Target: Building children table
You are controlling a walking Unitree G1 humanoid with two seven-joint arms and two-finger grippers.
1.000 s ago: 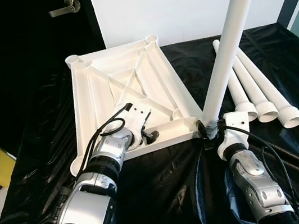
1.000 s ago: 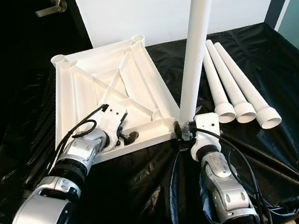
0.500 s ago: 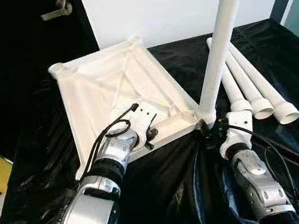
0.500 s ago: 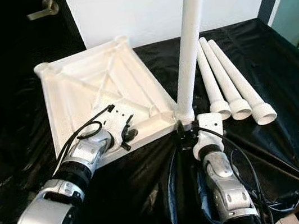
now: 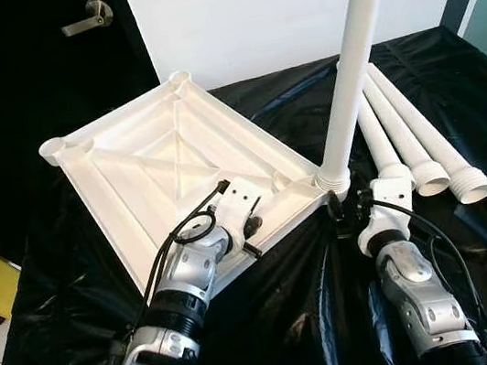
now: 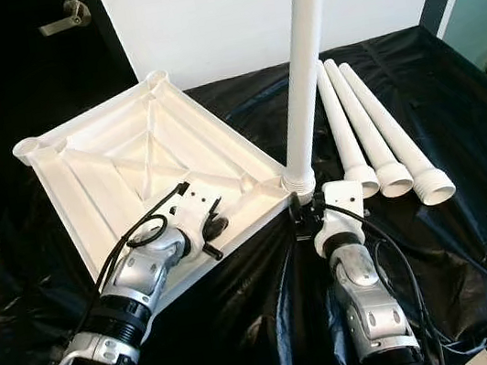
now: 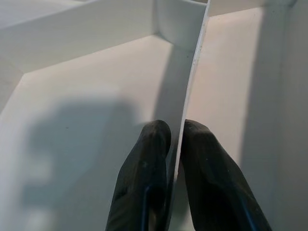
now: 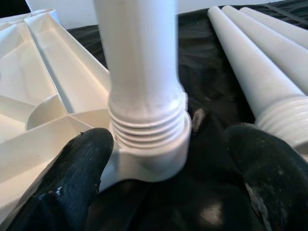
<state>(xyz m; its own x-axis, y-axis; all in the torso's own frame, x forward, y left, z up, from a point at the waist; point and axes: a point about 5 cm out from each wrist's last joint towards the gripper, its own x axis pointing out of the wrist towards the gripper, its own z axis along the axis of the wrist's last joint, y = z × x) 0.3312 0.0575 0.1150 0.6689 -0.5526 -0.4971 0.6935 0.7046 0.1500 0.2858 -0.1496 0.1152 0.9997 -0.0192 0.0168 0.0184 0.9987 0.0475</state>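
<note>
A bench [image 5: 483, 293] draped in crinkled, glossy black plastic sheeting is seen from above, set against a white wall [image 5: 245, 15] and a dark door with a metal lever handle [image 5: 86, 17]. No writing or brand marks can be read on any part. On the sheeting, a white moulded plastic tabletop [image 5: 145, 175] is laid underside up, its surface crossed by raised ribs and its corners formed into round sockets. One smooth, tapered white leg [image 5: 350, 64] is stood upright in the near right corner socket, its ribbed thread visible at the base. Three matching loose legs [image 5: 413, 142] are laid side by side on the sheeting just to the right, threaded ends nearest the robot. The left claw [image 7: 175, 139] is pinched on a thin upright rib near the tabletop's near edge. The right claw [image 8: 168, 163] is spread wide, one black finger on each side of the standing leg's base.
</note>
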